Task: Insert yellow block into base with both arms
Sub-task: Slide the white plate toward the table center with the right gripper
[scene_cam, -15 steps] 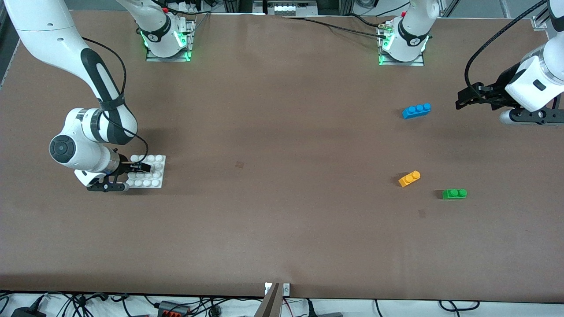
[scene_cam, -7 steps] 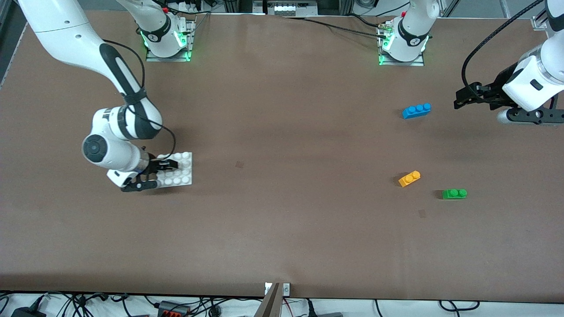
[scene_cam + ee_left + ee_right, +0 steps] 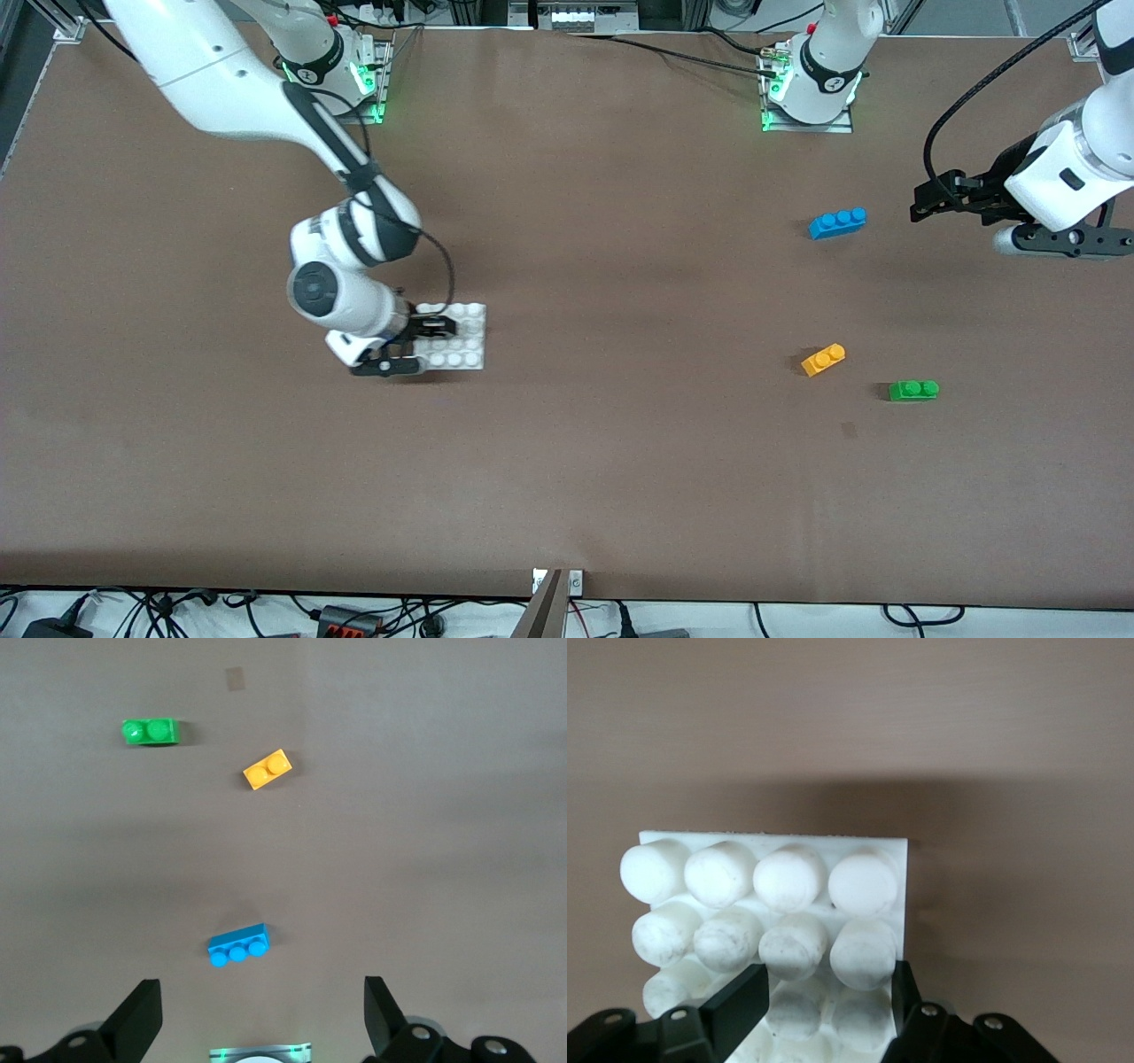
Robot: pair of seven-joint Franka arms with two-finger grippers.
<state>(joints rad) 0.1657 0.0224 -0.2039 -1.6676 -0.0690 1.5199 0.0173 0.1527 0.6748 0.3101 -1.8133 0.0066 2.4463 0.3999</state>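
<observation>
Right pincer (image 3: 436, 328) pinches the flat square white studded plastic base (image 3: 461, 337) near mid-bench. Left pincer (image 3: 930, 202) hangs spread over the bench beside a blue three-stud brick (image 3: 837, 222). Small orange-yellow two-stud plastic block (image 3: 823, 360) lies beside a green brick (image 3: 913, 390).

The yellow block (image 3: 823, 360) lies alone on the bench (image 3: 620, 478), with bare bench on every side, so fingers could come down around it. The green brick (image 3: 913, 390) lies near it, a bit nearer the front camera and toward the left arm's end, yet apart from it. The blue brick (image 3: 837, 222) lies well apart, toward the arm bases, under the path from the left gripper (image 3: 921, 202). A wide stretch of bare bench lies between the base (image 3: 465, 335) and the yellow block.
</observation>
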